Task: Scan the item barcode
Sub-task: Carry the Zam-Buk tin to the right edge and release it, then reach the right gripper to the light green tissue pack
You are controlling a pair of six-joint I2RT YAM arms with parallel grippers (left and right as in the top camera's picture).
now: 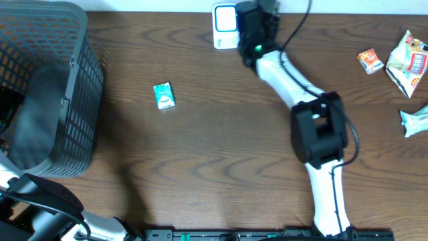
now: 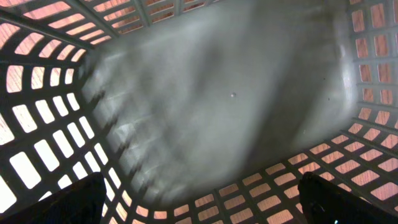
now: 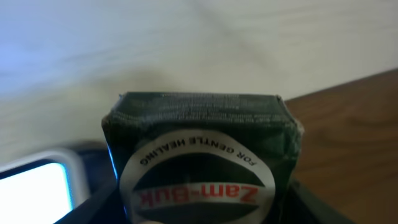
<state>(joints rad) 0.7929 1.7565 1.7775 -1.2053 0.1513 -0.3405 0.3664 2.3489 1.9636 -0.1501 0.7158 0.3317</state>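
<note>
Green and dark, the box [image 3: 199,155] is filling my right wrist view, its round label reading "Zam-Buk" upside down, and the right gripper [image 1: 257,32] is clamping it from both sides, a finger showing at each lower corner of the box. I am seeing it held up at the far edge of the table [image 1: 200,147], just beside the scanner [image 1: 225,25], whose lit white face is glowing at the lower left of the wrist view. In the overhead view the box itself is hiding under the gripper. Further out, a teal pack [image 1: 164,95] is lying flat on the wood left of centre, and three snack packs [image 1: 409,61] are lying near the right edge. At the far left, the left gripper [image 2: 199,208] is hanging inside the basket [image 1: 73,100], jaws standing wide apart and gripping nothing.
</note>
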